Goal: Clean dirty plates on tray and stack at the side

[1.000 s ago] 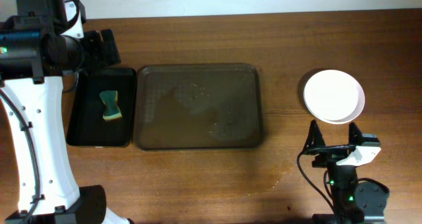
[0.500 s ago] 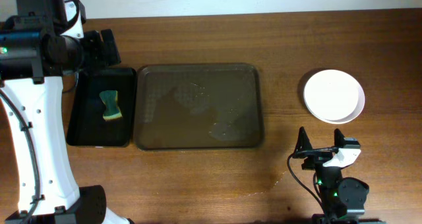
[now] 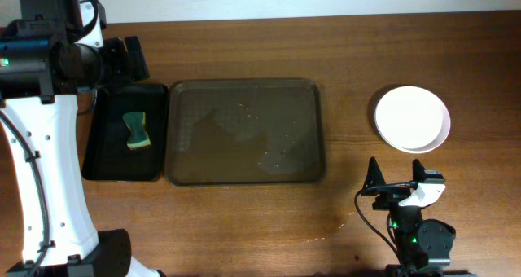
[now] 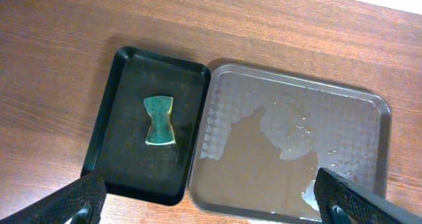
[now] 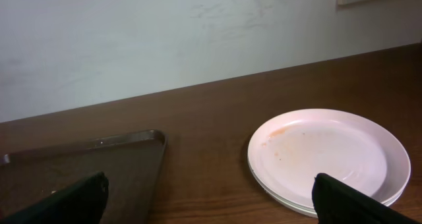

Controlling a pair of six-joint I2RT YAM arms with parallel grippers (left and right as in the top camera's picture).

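Note:
The white plates (image 3: 412, 118) lie stacked on the table at the right, off the tray; in the right wrist view the top plate (image 5: 326, 155) has faint reddish smears. The grey-brown tray (image 3: 244, 147) at the centre holds no plates, only patches of water. My right gripper (image 3: 399, 182) is open and empty, in front of the stack and apart from it. My left gripper (image 3: 130, 59) is high over the table's back left, open and empty; in its wrist view the fingertips (image 4: 211, 204) frame the tray (image 4: 290, 151).
A smaller black tray (image 3: 122, 134) lies left of the grey-brown tray and touches it, with a green and yellow sponge (image 3: 136, 130) in it; the sponge also shows in the left wrist view (image 4: 159, 120). A wet streak (image 3: 338, 224) marks the table near the front.
My right gripper has pulled back from the plate stack toward the table's front edge and a little left, then stopped. The left arm has not moved.

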